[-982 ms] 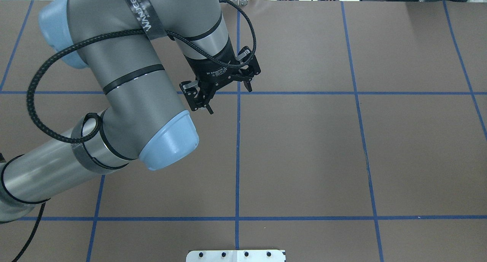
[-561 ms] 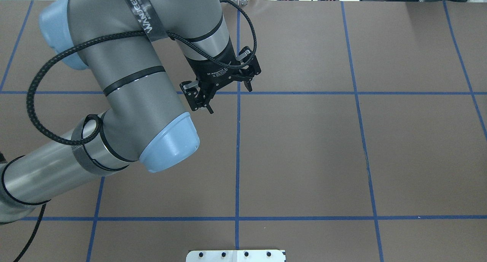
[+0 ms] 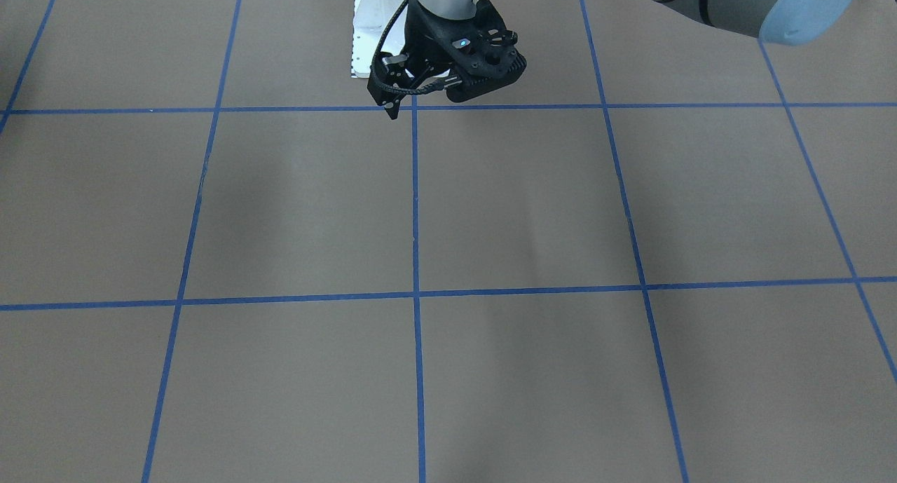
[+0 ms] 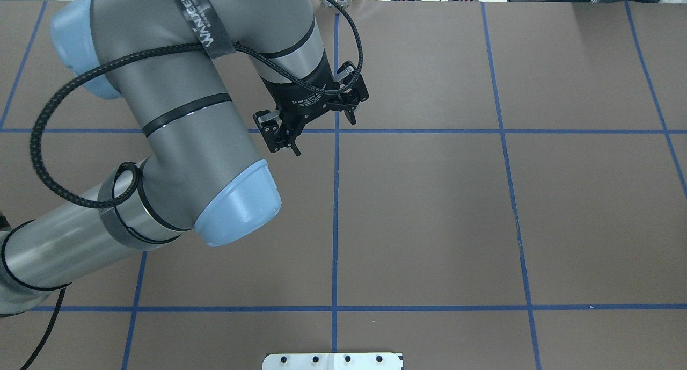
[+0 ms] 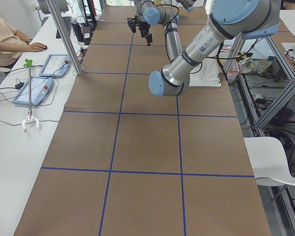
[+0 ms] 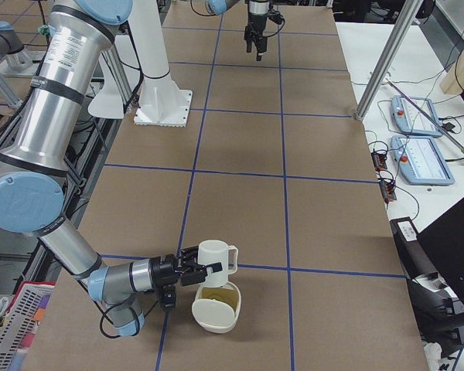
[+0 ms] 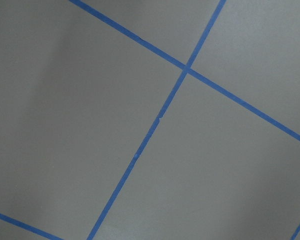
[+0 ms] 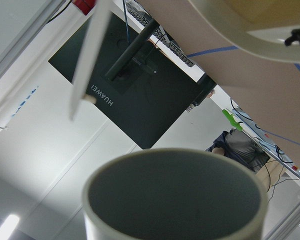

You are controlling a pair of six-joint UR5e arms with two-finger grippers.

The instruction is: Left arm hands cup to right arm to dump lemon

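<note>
Cup (image 6: 214,260) upended, axis upright, mouth down

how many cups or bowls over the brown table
2. The white cup is at the right pincer, close by a cream bowl on the table, both at its end nearest the exterior right camera.

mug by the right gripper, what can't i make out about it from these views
- Right gripper on the mug: seen only in the exterior right view, too small to judge its grip.
- Mug's inside: right wrist view, dim, bottom cut by the lower edge.
- Yellowish patch in the bowl: too small to identify.
- Overhead and front views: mug outside frame.
</note>
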